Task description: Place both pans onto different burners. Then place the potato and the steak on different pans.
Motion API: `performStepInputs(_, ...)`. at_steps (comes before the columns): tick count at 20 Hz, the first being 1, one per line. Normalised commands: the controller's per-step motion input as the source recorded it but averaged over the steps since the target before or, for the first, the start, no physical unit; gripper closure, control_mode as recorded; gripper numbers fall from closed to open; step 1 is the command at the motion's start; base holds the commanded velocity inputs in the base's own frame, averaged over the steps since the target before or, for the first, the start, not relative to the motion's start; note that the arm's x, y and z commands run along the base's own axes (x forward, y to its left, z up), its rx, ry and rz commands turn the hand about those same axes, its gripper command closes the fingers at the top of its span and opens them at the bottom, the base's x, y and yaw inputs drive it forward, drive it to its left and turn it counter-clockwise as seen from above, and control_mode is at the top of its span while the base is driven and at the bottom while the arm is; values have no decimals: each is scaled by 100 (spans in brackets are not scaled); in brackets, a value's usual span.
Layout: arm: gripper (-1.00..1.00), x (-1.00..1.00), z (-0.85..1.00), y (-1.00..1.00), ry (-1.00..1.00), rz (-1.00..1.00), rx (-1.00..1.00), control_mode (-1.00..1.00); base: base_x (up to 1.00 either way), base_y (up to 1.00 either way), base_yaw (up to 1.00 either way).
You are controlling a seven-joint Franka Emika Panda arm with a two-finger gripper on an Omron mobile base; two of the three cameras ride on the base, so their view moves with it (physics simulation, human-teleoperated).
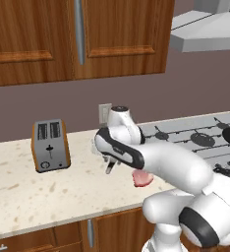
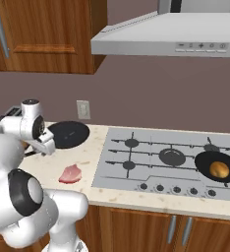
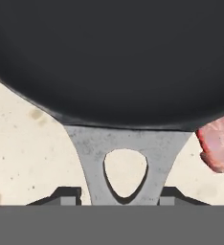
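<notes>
A black pan (image 3: 109, 62) lies on the speckled counter left of the cooktop, also seen as a dark disc (image 2: 68, 134) near the wall. My gripper (image 3: 117, 198) is open around its grey handle bracket (image 3: 126, 139), one fingertip on each side. The hand (image 2: 41, 142) sits just left of that pan. The pink steak (image 2: 70, 173) lies on the counter in front of it, close to the hand (image 1: 109, 165). A second pan (image 2: 217, 167) sits on the front right burner with the potato (image 2: 218, 169) in it. The large middle burner (image 2: 172, 156) is bare.
A toaster (image 1: 50, 145) stands on the counter to the left. The wall with an outlet (image 2: 82, 109) is close behind the pan. A range hood (image 2: 171, 34) hangs over the grey cooktop (image 2: 112, 172), and knobs line its front edge.
</notes>
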Motion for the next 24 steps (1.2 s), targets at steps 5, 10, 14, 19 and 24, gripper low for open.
performStepInputs(5,100,-55,76,-46,13,0,1,-100,0,0,0)
performStepInputs(10,100,-37,43,-61,4,0,0,-100,0,0,0)
performStepInputs(14,100,-3,9,-63,2,0,0,-100,0,0,0)
performStepInputs(19,100,0,0,-59,0,0,-1,-100,0,0,0)
performStepInputs(24,100,0,0,-61,1,0,-2,-100,0,0,0)
